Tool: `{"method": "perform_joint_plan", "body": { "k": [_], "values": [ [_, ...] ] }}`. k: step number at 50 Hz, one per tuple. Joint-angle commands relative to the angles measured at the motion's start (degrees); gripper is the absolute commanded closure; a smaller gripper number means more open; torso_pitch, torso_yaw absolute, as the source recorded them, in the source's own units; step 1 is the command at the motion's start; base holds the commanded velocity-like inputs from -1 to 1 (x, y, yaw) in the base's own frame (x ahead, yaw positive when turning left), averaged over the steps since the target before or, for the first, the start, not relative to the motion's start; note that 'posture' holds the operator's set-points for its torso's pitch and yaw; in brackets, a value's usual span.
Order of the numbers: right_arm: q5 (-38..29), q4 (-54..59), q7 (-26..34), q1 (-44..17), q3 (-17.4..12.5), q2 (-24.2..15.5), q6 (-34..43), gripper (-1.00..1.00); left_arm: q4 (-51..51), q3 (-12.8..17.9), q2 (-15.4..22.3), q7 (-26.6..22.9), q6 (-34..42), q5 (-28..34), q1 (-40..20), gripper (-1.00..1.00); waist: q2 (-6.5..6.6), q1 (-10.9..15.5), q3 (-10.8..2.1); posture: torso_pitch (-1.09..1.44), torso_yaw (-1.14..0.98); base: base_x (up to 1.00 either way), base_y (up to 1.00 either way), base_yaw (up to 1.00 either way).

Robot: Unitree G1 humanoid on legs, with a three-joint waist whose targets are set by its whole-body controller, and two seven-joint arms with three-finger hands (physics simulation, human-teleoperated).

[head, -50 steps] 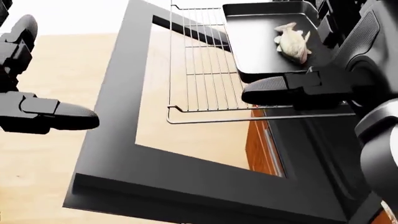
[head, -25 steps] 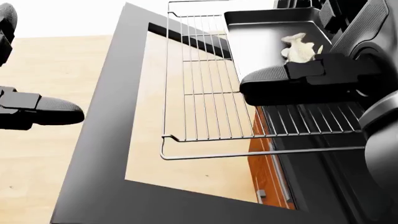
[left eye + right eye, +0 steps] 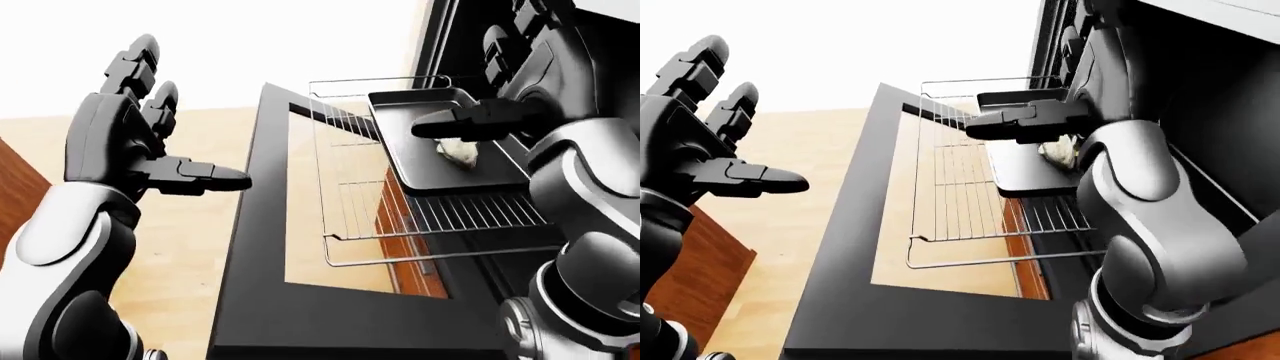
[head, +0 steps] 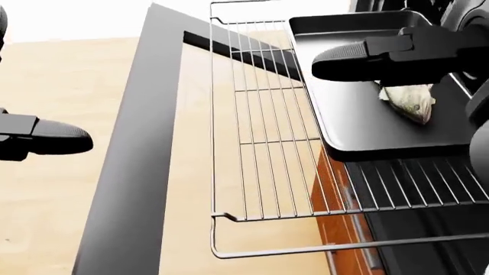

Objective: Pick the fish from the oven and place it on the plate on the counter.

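The pale fish lies on a black baking tray at the right of the head view. The tray rests on the pulled-out wire oven rack. My right hand hovers open just above the tray, and one black finger stretches leftward over the fish, partly hiding its upper end. Nothing is held in it. My left hand is raised open at the left, well clear of the oven and empty. No plate shows in any view.
The open oven door, a black frame with a glass window, drops down below the rack. Wooden floor shows to its left and through the glass. An orange-brown cabinet front sits under the rack, and a brown cabinet corner stands at lower left.
The camera has shifted, so the tray and fish sit lower and larger in the head view. My right hand's finger now lies above the fish instead of below it. The left hand slid left.
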Motion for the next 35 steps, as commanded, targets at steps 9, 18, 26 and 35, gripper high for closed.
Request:
{"method": "perform_joint_plan", "body": {
  "k": [9,18,26,35],
  "values": [
    [-18.8,17.9,11.6,-8.0,8.2,-2.7,-3.5,-1.0,-1.1,1.0,0.4,0.6,-1.0,-0.6,-1.9,-1.0,0.29,0.0,-0.83,0.0,0.0,0.0,0.0,0.0],
    [-40.7,49.8,24.6,-19.2,10.6,2.8,-20.1,-1.0,0.3,-0.1,0.4,0.8,-2.3,-0.1,-2.0,-1.0,1.19,-0.6,-0.87,0.0,0.0,0.0,0.0,0.0],
    [-47.2,80.9,20.9,-28.9,7.5,5.3,-34.5,-1.0,0.4,-0.5,-0.1,-0.3,-4.4,1.3,-0.8,-1.0,2.0,-0.9,-1.36,0.0,0.0,0.0,0.0,0.0],
    [-46.4,97.5,16.2,-34.2,7.0,3.5,-39.3,-1.0,0.5,0.0,0.1,-1.6,-5.7,2.7,0.4,-1.0,1.95,-0.4,-1.97,0.0,0.0,0.0,0.0,0.0]
  ]
}}
